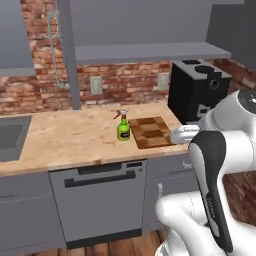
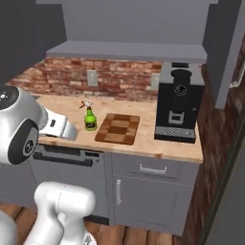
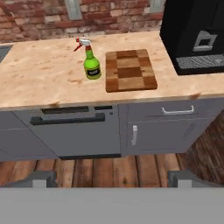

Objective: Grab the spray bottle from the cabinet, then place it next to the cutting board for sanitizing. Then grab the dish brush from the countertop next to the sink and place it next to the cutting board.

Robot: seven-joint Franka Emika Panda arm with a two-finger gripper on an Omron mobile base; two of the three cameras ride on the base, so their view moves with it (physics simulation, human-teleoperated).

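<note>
The lime-green spray bottle [image 1: 123, 128] [image 2: 90, 119] [image 3: 91, 64] stands upright on the beige countertop [image 1: 70, 137] [image 3: 43, 74], just left of the checkered cutting board [image 1: 152, 131] [image 2: 118, 128] [image 3: 130, 69]. My gripper [image 3: 113, 179] is open and holds nothing. It hangs back from the counter's front edge, above the wooden floor, with its fingertips [image 3: 41, 178] far apart. The grey wall cabinet's shelf [image 1: 150, 52] [image 2: 129, 49] is bare above the counter. A corner of the dark sink [image 1: 10, 136] shows at the far left. The dish brush is out of view.
A black coffee machine [image 1: 197, 90] [image 2: 178, 105] [image 3: 197, 30] stands on the counter right of the board. Below the counter are a grey dishwasher [image 1: 97, 200] [image 3: 74, 131] and base cabinets [image 3: 162, 131]. A brick wall [image 1: 125, 82] runs behind.
</note>
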